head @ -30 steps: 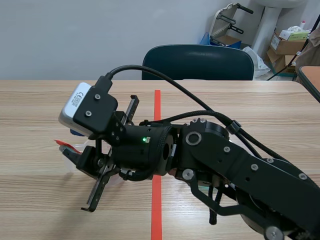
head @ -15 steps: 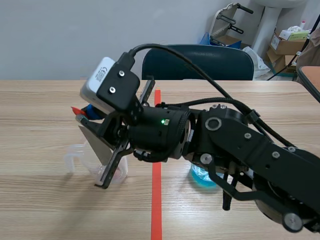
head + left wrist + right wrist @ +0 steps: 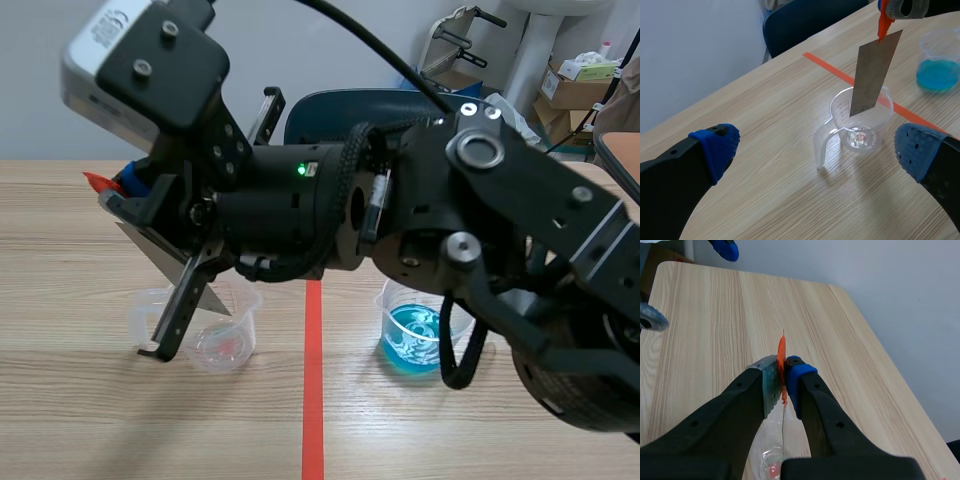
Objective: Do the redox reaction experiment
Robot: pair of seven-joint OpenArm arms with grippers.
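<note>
My right gripper (image 3: 130, 195) reaches past the middle tape line and is shut on a grey metal strip (image 3: 160, 255) by its orange-red tab. The strip (image 3: 872, 75) hangs at a slant, its lower end over the mouth of a clear plastic beaker (image 3: 860, 122) with a handle and a small reddish residue inside. Seen past my right gripper (image 3: 781, 371), the tab (image 3: 782, 355) is pinched between the pads, with the beaker (image 3: 771, 460) below. A second beaker (image 3: 412, 335) holds blue liquid right of the tape line. My left gripper (image 3: 816, 147) stands open, facing the clear beaker.
The blue-liquid beaker (image 3: 940, 62) stands beyond the strip from the left gripper. A dark chair (image 3: 400, 120) is behind the table's far edge. Cardboard boxes (image 3: 580, 85) sit at the back right. The right arm's bulk crosses most of the table's middle.
The right arm has risen and swung upward with the strip, lifting it from inside the clear beaker to above its mouth. The blue-liquid beaker has come into sight.
</note>
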